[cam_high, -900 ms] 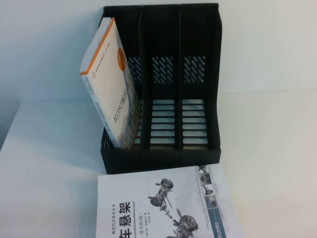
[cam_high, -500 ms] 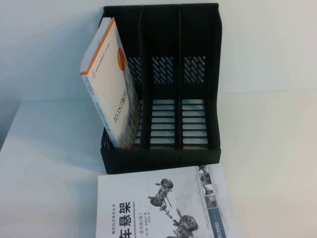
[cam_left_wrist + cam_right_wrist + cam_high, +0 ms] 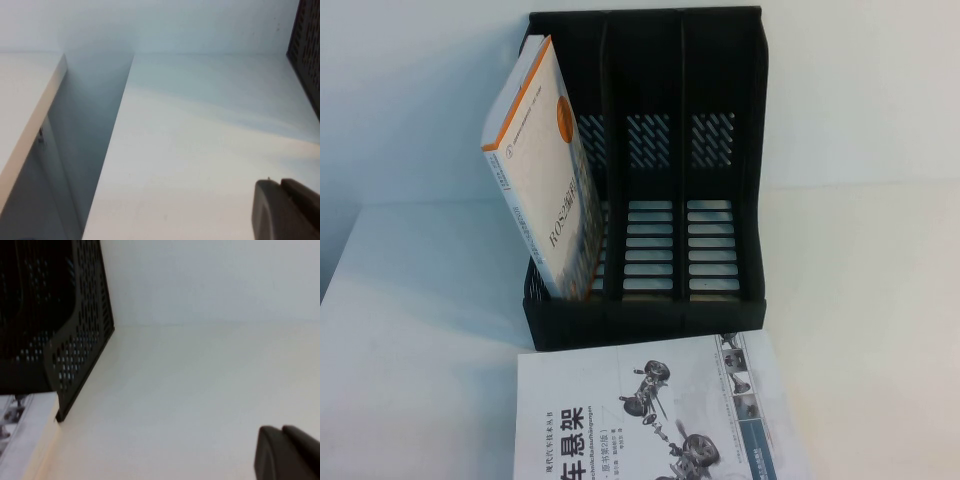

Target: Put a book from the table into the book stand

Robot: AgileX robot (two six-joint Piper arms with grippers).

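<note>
Book-wise, we've got the table [image 3: 880, 300] first, plain white and wide. On it sits the black book stand [image 3: 645, 320], three upright compartments; a thick white book with an orange band [image 3: 540, 170] leans tilted in its left one, and the middle and right ones hold nothing. The book [image 3: 650, 415], the thin white paperback with car-suspension pictures, lies flat on the table just in front of the stand, its far edge right by the stand's front wall. The left gripper [image 3: 286, 210] hangs over bare table off the stand's left side, fingers pressed together. The right gripper [image 3: 287, 452] sits off the stand's right side, clenched with nothing in it.
</note>
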